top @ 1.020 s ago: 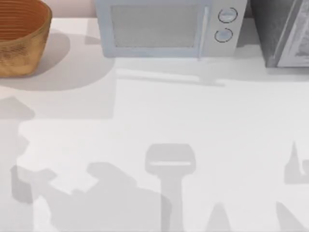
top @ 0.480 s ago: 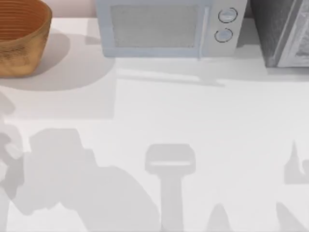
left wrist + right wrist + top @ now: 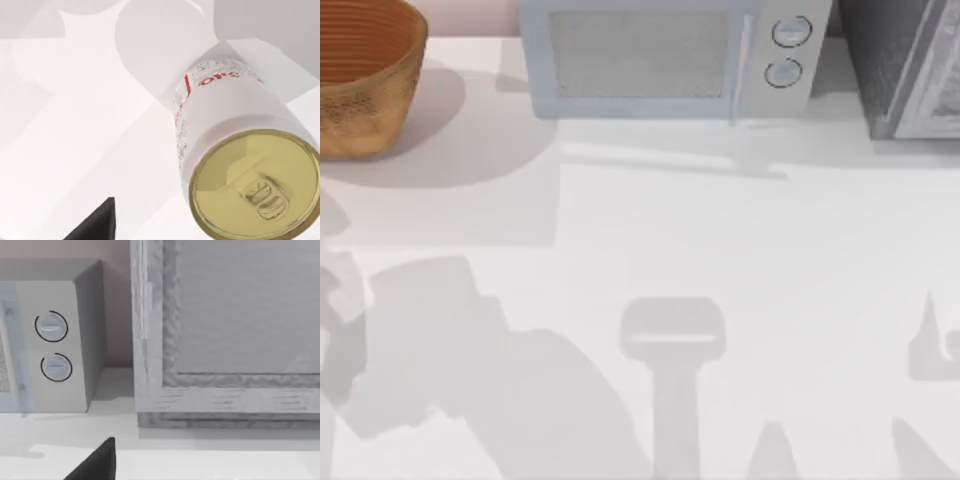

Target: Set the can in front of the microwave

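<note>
Left wrist view: one can (image 3: 235,150) standing on table (image 3: 90,125), close below camera, gold lid up. Left gripper finger state: cannot tell; same for right. Can's position relative to microwave (image 3: 665,60): cannot tell.

Step, my read: grasp can. Centre fingers on body, keep upright.

Count: one microwave, one speckled appliance (image 3: 905,65) right of it, one basket (image 3: 365,75) left.

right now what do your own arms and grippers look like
Little of them can be seen. A black, flat-faced wedge tapering to a point, part of the left gripper, sits at the edge of the left wrist view; a matching black wedge of the right gripper sits in the right wrist view. No cables or markings.
</note>
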Robot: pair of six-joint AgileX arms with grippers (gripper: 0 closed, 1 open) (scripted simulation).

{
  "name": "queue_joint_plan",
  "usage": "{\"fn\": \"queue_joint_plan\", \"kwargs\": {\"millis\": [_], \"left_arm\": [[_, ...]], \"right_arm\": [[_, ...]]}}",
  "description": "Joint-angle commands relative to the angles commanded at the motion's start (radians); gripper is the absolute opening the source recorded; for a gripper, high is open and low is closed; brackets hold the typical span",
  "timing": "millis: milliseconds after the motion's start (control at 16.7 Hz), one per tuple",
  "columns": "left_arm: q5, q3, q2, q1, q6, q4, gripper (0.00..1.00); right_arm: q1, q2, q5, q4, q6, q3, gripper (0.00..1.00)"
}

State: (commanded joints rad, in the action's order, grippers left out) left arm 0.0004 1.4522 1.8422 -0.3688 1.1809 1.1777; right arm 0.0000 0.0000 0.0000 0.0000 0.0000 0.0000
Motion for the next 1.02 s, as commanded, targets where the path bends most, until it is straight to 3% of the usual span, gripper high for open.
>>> {"fn": "queue_joint_plan", "kwargs": {"millis": [480,780,1020], "left_arm": [[0.001,-0.153,0.057,-0.005,0.003,-0.212,1.0],[0.001,-0.164,0.063,-0.006,0.004,-0.225,1.0],[0.001,-0.164,0.063,-0.006,0.004,-0.225,0.7]], "right_arm": [[0.0,0.0,0.0,0.0,0.0,0.0,1.0],[0.0,0.0,0.0,0.0,0.0,0.0,1.0],[0.0,0.0,0.0,0.0,0.0,0.0,1.0]]}}
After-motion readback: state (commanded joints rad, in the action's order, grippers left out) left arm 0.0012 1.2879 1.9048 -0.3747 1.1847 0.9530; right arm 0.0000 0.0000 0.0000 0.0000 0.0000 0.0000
